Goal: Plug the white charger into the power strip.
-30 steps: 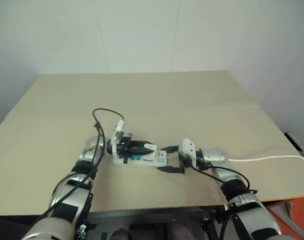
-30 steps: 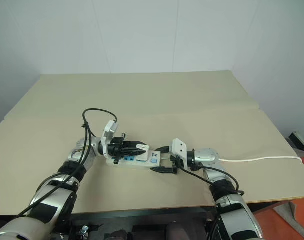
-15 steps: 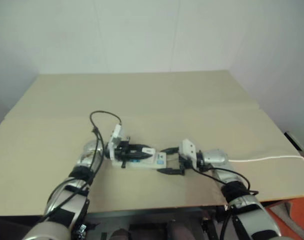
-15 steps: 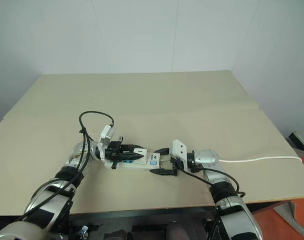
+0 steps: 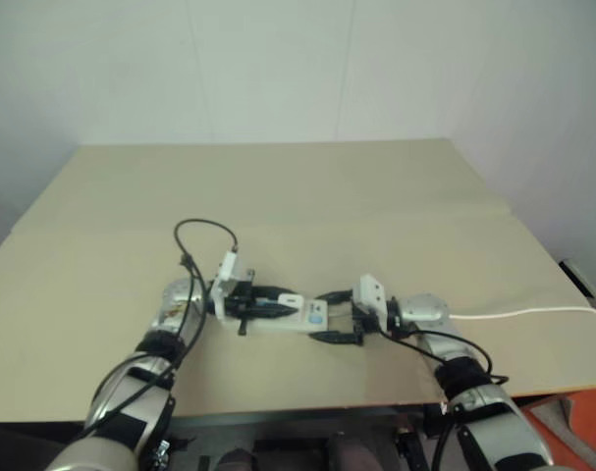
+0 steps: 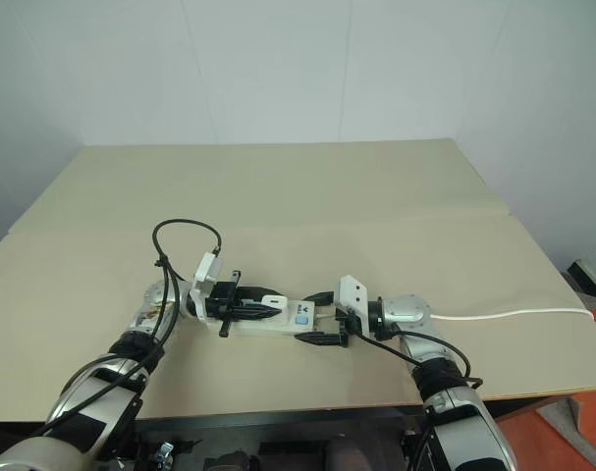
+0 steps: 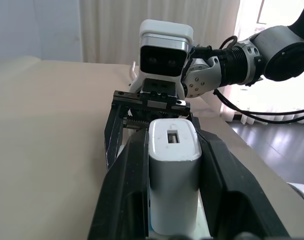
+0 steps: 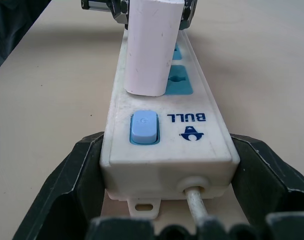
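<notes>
White charger clamped in left jaws; right jaws grip power strip end.

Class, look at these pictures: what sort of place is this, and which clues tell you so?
Probably a robot lab or test room: a bare tan table against plain white walls, holding just a power strip and white charger, with curtains behind.
</notes>
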